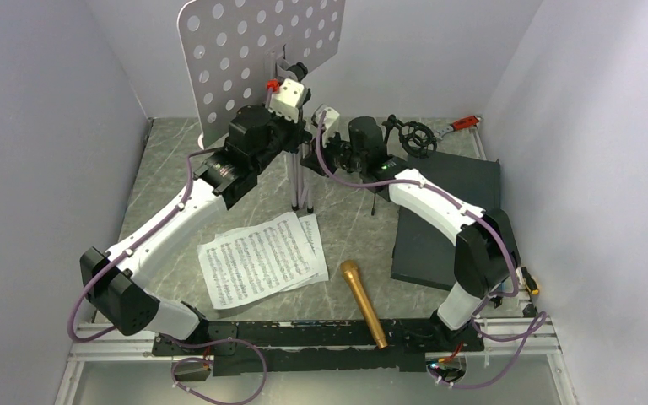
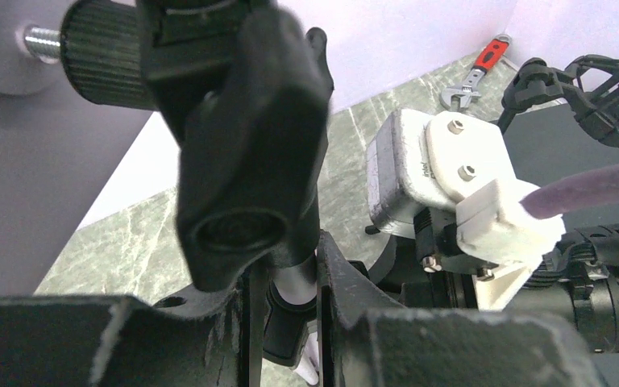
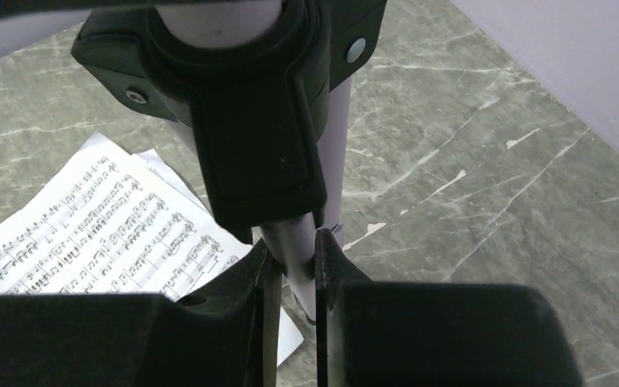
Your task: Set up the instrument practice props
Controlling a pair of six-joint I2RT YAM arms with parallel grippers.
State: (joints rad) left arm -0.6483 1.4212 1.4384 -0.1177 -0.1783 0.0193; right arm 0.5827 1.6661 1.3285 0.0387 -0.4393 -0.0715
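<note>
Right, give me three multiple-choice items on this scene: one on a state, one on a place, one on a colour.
1. The left gripper is:
A. open in the air
B. shut on the music stand pole
C. shut on a cup

2. The gold microphone lies:
A. on the music stand's desk
B. on the table between the music sheets and the dark slab
C. in the left gripper

3. The wrench handle is:
A. blue
B. green
C. red

Answers:
1 B: the left wrist view shows its jaws closed on the pole.
2 B: the top view shows it lying flat near the arm bases.
3 C: the handle shows red by the far wall.
</note>
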